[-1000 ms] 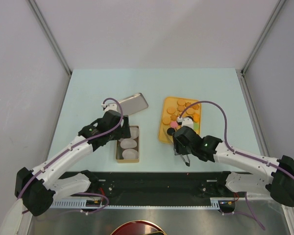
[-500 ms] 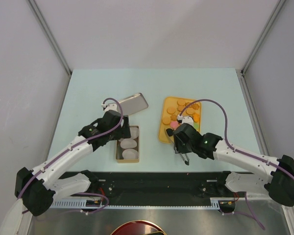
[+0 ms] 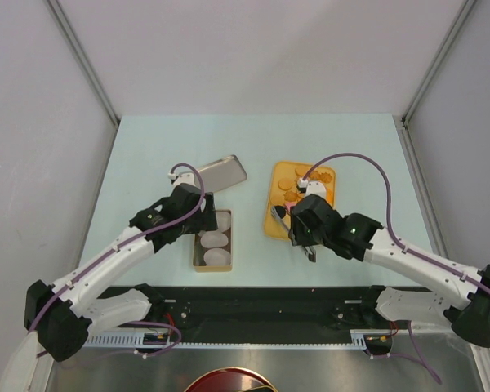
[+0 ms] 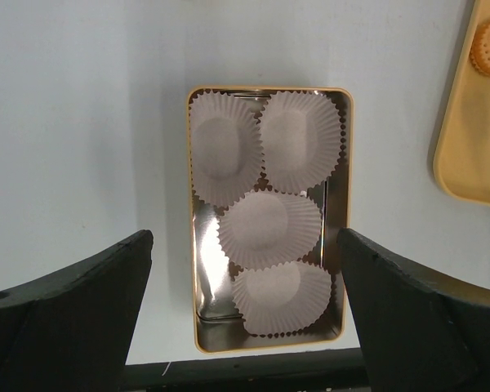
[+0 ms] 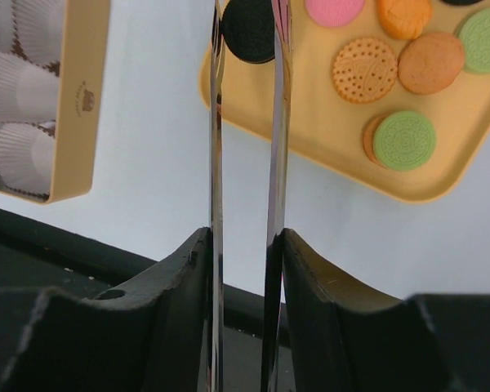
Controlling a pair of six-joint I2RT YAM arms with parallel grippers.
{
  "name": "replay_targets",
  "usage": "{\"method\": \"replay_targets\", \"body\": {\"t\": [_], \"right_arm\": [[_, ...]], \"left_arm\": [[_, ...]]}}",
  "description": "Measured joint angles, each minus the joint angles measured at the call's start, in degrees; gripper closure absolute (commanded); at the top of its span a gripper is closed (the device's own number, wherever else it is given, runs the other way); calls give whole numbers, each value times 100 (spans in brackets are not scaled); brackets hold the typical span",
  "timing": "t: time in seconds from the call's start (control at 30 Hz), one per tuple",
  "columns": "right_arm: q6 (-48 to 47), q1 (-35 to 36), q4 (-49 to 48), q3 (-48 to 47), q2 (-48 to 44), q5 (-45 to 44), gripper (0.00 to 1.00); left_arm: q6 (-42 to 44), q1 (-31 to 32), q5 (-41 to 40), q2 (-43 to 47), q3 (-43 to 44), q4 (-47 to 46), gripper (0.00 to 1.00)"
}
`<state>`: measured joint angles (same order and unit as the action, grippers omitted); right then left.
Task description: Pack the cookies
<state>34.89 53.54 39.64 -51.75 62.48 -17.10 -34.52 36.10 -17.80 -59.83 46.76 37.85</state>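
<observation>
Cookies lie on the orange tray right of centre: orange-brown, green and pink. My right gripper is shut on metal tongs over the tray's near left corner. The tongs pinch a black cookie at their tips. The right gripper shows its fingers pressed on the tong blades. My left gripper is open and empty, above the gold tin, which holds several white paper cups. The left gripper sits at the tin's far left.
A silver rectangular lid lies tilted behind the tin. A black rail runs along the table's near edge. The tin also shows left of the tongs in the right wrist view.
My right gripper with the tongs has moved up, over the tray's near left corner. The left arm has not moved.
</observation>
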Motion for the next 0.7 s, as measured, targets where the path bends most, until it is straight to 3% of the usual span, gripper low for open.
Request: {"method": "replay_targets", "body": {"t": [0.37, 0.7], "right_arm": [[-153, 566, -81, -807, 90, -70, 58], [-501, 901, -780, -1408, 1569, 343, 58]], "left_arm": [[-61, -15, -323, 251, 393, 365, 0], [-127, -466, -466, 929, 393, 669, 0]]}}
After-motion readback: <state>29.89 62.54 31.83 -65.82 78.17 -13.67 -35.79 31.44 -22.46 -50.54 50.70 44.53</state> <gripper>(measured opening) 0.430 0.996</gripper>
